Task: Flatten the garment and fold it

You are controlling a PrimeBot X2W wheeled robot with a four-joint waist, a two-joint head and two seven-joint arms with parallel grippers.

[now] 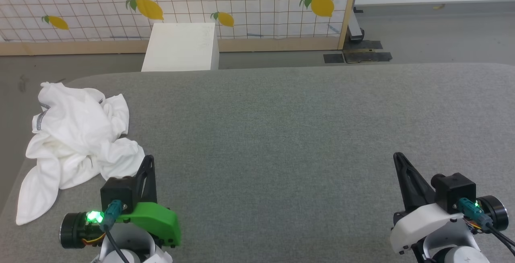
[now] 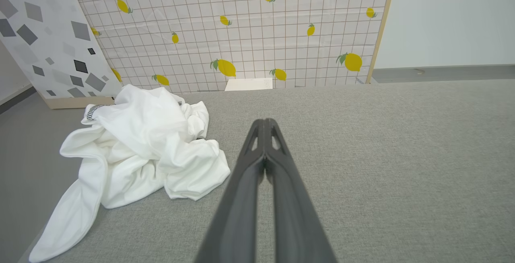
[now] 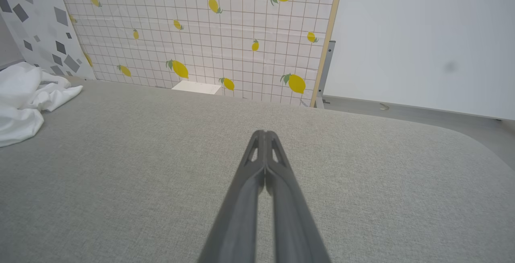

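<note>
The white soft-fabric shirt with dark grey zigzag stitching (image 1: 80, 142) lies crumpled in a heap at the left side of the grey fabric-covered surface (image 1: 289, 134). One loose end trails toward the near left edge of that surface.

The left gripper (image 1: 149, 158) is empty, with both dark fingers pressed together along their length. It sits just beside the near right edge of the shirt (image 2: 145, 150), and the left wrist view shows a gap between the two. The right gripper (image 1: 397, 156) is also empty, fingers closed tip to tip (image 3: 265, 133), over bare surface well apart from the shirt.

A rigid white box (image 1: 181, 48) stands beyond the far edge, before a lemon-print gridded screen (image 1: 249, 9).
</note>
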